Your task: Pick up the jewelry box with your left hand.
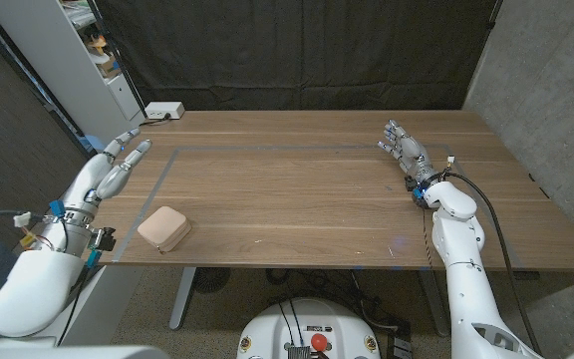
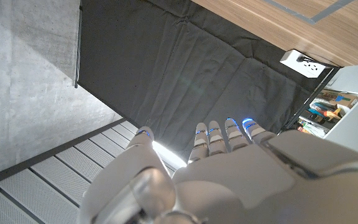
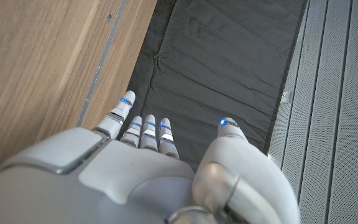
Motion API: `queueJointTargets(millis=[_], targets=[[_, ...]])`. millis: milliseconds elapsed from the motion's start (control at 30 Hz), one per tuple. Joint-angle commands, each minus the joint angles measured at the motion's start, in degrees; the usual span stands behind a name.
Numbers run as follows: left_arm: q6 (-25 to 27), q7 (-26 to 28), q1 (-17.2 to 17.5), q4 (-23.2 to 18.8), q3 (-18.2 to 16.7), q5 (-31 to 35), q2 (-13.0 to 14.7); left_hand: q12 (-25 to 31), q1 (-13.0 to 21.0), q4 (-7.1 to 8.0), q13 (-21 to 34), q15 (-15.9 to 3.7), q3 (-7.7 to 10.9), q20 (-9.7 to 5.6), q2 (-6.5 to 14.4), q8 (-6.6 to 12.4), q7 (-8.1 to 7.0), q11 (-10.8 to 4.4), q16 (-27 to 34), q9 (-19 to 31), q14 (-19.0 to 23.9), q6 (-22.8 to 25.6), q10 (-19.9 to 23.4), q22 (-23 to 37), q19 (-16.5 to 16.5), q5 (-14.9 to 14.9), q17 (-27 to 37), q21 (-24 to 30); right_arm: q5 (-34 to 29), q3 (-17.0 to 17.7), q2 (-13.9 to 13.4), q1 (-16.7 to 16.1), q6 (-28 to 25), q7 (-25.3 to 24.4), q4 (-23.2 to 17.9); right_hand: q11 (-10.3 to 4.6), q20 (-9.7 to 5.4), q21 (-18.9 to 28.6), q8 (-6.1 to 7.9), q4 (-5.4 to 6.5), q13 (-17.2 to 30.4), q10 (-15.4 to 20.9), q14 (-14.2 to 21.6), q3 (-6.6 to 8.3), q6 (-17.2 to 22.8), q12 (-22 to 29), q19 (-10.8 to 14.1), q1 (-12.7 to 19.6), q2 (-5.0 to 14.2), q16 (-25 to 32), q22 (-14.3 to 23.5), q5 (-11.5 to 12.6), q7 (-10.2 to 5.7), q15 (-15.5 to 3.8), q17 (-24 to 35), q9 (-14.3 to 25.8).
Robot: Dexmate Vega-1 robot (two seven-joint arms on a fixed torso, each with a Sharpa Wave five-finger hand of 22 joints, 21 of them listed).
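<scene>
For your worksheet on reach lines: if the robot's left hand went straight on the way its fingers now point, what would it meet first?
Probably the small white box at the wooden table's far left corner. The left hand aims past the pink jewelry box; depth unclear.

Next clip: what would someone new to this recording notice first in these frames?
Probably the small, pale pink, rounded-square jewelry box, alone near the front left edge of the long wooden table. Next, the two silver robot hands with fingers spread and holding nothing: the left hand raised by the table's left edge, beyond the box, and the right hand over the far right part. A white power strip sits at the far left corner.
</scene>
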Motion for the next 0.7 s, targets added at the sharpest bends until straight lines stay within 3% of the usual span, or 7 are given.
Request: queueJointTargets(millis=[33,700], targets=[[0.22,2.6,0.65,-1.39,-0.09,6.62,-1.13,0.31,0.58,-0.41,0.2,0.1,0.24,-0.02,0.32,0.33,0.26,0.18,0.43,0.31,0.36,0.66,0.31,0.27,0.1,-0.1,0.22,-0.08,-0.09,-0.35,-0.06,0.87,0.27,-0.21,1.39,0.09,-0.03,-0.1,0.07,-0.04,0.03,0.31,0.3,-0.18,0.29,-0.14,0.48,-0.04,0.1,0.2,0.16,0.37,-0.22,-0.04,0.17,0.11],[0.2,10.97,1.58,-1.53,0.65,21.29,-2.23,0.52,0.97,-0.81,0.21,-0.23,0.45,0.19,0.49,0.54,0.0,-0.14,0.52,0.33,1.04,1.73,1.19,0.26,0.75,0.05,0.2,-0.01,-0.37,-0.96,-0.15,0.47,-0.14,-0.77,0.64,0.06,-0.01,-0.54,-0.06,-0.15,0.04,0.24,0.28,-0.24,-0.06,-0.25,0.64,-0.05,0.14,0.18,0.17,0.38,-0.32,0.0,0.05,0.11]])
